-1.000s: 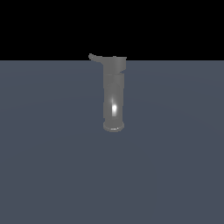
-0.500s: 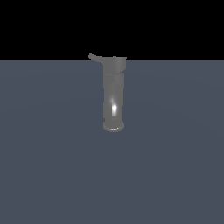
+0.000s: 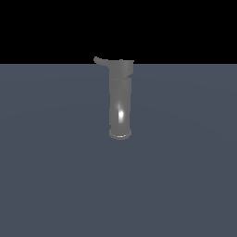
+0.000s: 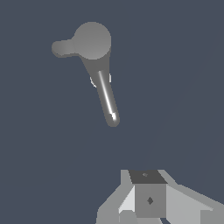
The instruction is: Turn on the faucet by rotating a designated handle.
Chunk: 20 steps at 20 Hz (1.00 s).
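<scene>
The faucet stands upright on the flat grey floor, its handle jutting sideways from the wider cap toward the exterior view's left. Only the wrist view shows the gripper, looking down on the faucet's cap from above, well apart from it. Finger spread cannot be told.

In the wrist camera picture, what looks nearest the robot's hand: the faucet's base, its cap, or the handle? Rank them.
From the hand, in the wrist view:
1. Faucet base, mostly hidden behind the spout.
2. Cap, the round disc beyond.
3. Handle, off the cap's left side.
</scene>
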{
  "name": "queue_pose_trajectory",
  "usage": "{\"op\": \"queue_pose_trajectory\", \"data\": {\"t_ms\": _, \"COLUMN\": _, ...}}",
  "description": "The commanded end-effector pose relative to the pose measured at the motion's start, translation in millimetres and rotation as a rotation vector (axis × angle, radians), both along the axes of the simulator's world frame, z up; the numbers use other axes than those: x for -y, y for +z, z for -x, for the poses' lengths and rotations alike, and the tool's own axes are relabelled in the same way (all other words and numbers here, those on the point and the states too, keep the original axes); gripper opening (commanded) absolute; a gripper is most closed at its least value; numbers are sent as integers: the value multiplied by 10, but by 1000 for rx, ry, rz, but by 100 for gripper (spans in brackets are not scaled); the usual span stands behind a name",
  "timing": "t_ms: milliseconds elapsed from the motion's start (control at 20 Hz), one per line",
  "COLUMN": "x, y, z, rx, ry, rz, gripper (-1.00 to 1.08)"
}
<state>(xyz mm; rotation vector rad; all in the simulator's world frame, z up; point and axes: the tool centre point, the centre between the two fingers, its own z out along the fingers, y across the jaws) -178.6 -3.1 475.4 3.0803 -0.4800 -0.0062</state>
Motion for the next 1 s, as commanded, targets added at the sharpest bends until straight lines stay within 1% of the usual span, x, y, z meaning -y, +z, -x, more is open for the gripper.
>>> {"op": "queue_pose_trajectory", "data": {"t_ms": 0, "x": -17, "y": -28, "z": -133, "rx": 2, "ry": -59, "rz": 2, "gripper": -100}}
{"op": "queue_pose_trajectory", "data": {"t_ms": 950, "x": -188, "y": -404, "z": -1121, "rx": 17, "ry": -495, "rz": 10, "gripper": -100}}
